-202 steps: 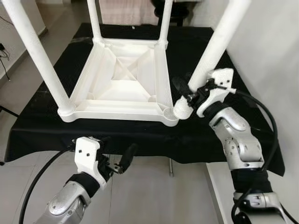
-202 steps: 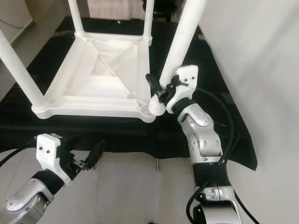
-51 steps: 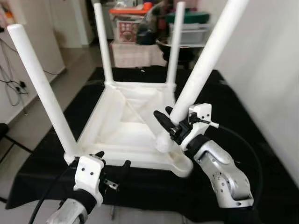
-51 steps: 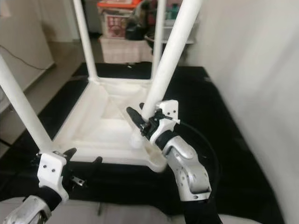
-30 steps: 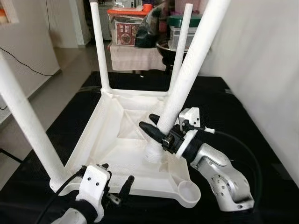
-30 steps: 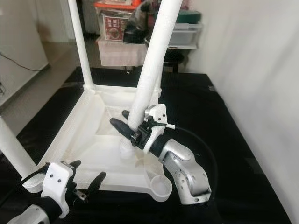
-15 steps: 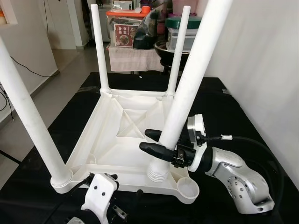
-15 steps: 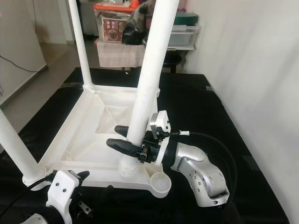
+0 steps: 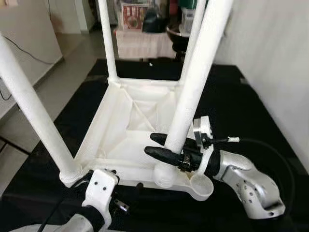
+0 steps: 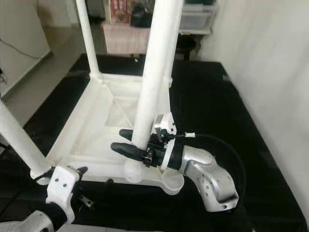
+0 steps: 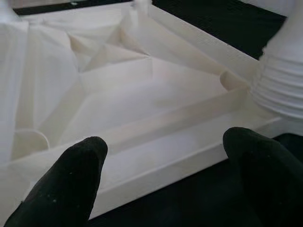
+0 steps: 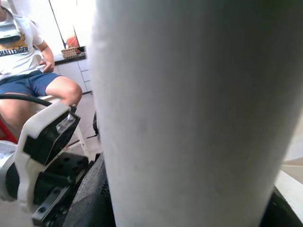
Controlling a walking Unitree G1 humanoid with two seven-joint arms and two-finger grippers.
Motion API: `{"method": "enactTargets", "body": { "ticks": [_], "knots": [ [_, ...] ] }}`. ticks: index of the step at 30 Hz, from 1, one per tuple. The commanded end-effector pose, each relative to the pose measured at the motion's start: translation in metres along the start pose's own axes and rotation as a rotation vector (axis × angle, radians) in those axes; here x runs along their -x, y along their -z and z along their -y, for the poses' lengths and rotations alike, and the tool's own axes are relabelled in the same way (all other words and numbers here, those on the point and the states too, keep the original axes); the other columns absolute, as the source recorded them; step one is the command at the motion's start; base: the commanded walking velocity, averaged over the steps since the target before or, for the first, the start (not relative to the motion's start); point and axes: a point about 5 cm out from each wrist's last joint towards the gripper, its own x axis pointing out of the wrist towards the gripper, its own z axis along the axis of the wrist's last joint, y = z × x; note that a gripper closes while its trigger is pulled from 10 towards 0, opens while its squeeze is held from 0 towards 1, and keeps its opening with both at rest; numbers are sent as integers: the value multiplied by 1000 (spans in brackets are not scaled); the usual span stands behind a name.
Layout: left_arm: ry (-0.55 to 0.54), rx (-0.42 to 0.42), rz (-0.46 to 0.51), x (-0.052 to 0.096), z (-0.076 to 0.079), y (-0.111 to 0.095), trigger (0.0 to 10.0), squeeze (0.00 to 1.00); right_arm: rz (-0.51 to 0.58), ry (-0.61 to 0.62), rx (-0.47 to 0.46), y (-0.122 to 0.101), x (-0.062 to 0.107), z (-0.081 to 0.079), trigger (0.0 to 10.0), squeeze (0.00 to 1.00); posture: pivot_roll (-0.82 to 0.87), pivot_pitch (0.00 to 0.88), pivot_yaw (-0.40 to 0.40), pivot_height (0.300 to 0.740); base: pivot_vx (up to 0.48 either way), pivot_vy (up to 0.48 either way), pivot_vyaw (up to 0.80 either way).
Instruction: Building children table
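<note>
A white children's table [image 9: 123, 145] lies upside down on a black cloth. Three white legs stand up from its corners; the near left one [image 9: 34, 111] is closest to me. My right gripper [image 9: 153, 145] is shut on the fourth leg [image 9: 195, 82], low on its shaft, with the leg tilted slightly. The leg's lower end [image 9: 164, 176] rests at the front rim, just left of the empty corner socket [image 9: 200, 184]. My left gripper [image 11: 165, 177] is open at the table's front rim, holding nothing. In the right wrist view the leg [image 12: 199, 109] is very close.
The black cloth [image 9: 270, 121] covers the worktable out to a white wall [image 9: 280, 48] on the right. Boxes and a low stand [image 9: 140, 19] sit behind the table, with bare floor [image 9: 58, 63] to the left. A seated person [image 12: 28, 56] is off to my left.
The camera has tipped down a little. The held leg's lower end has sunk against the front rim. The left gripper stays at the front rim.
</note>
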Motion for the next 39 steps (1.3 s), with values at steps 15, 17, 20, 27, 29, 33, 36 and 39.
{"method": "enactTargets", "body": {
  "ticks": [15,17,20,27,29,33,36,39],
  "knots": [
    [216,-65,-102,11,22,15,10000,0,-43,-144,5,-1,7,-5,10000,0,35,94,-54,740,0,0,0],
    [253,-65,-116,14,27,16,10000,0,-52,-166,3,-1,9,-5,10000,0,35,94,-55,740,0,0,0],
    [296,-44,-118,18,33,14,10000,0,-91,-249,13,0,16,-7,10000,0,38,108,-62,740,0,0,0],
    [312,-42,-110,23,37,11,10000,0,-112,-271,33,3,23,0,10000,0,41,139,-68,740,0,0,0],
    [303,-93,-107,28,38,8,10000,0,-84,-218,44,1,22,8,10000,0,51,178,-66,740,0,0,0],
    [275,-145,-103,33,36,6,10000,0,-66,-208,45,-4,26,11,10000,0,53,194,-62,740,0,0,0],
    [235,-135,-94,31,31,3,10000,0,-49,-194,56,-8,28,11,10000,0,45,221,-48,740,0,0,0],
    [153,-101,-71,26,23,-2,10000,0,-11,-156,63,-12,25,10,10000,0,41,224,-45,740,0,0,0]
  ]
}}
